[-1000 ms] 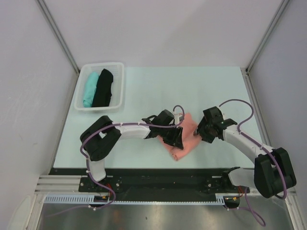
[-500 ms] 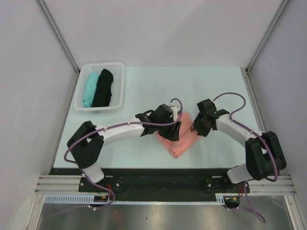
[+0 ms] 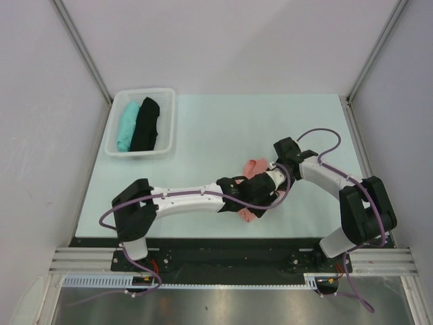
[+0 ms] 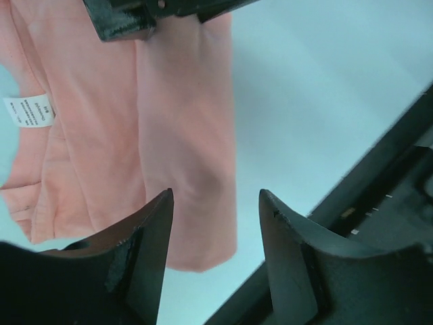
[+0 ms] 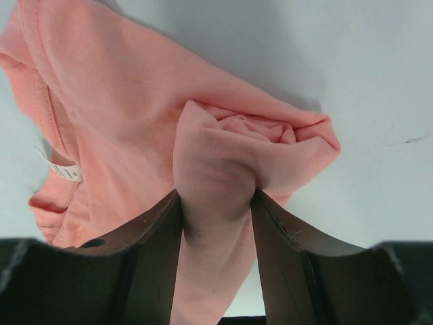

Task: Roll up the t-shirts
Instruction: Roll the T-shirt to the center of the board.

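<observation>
Illegible white label (image 4: 28, 110) on salmon-pink t-shirt (image 4: 101, 135)

A white mesh basket (image 3: 169, 122) is parked at the far-left corner of a pale green table (image 3: 223, 128), plain grey walls (image 3: 230, 40) are set all round, and a black rail (image 3: 223, 252) is bolted along the near edge

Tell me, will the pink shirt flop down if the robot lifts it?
Probably floppy: the pink shirt bunches into soft folds where the right gripper pinches it. It looks thin, so likely light. The loose roll may come undone if dragged.
</observation>
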`<action>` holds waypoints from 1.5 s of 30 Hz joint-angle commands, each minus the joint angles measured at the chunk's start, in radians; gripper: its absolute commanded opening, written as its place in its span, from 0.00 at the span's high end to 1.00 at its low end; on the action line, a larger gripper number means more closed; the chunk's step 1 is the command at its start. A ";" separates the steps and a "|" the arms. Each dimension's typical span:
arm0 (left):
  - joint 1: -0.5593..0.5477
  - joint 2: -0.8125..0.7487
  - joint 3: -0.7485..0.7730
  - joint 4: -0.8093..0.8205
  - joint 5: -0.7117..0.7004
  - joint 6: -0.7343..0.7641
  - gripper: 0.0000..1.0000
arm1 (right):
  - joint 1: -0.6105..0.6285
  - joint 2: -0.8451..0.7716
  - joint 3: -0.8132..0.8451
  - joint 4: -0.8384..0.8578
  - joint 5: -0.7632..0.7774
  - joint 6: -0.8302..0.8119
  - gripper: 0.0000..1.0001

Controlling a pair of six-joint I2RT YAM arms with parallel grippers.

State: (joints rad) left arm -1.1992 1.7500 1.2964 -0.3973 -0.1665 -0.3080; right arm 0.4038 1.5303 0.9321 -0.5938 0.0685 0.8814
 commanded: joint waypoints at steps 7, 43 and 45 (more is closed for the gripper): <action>-0.016 0.126 0.037 -0.025 -0.202 0.038 0.69 | 0.009 0.001 0.031 0.002 0.030 0.010 0.50; 0.266 0.026 -0.313 0.370 0.565 -0.318 1.00 | 0.027 -0.495 -0.283 0.032 0.051 -0.019 0.35; 0.280 0.029 -0.315 0.348 0.556 -0.304 1.00 | 0.033 -0.446 -0.265 0.051 0.056 -0.024 0.35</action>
State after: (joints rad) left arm -0.9516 1.8114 1.0073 0.0071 0.4072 -0.6292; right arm 0.4232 1.0264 0.6426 -0.6312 0.1101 0.8566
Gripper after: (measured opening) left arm 0.027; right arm 0.645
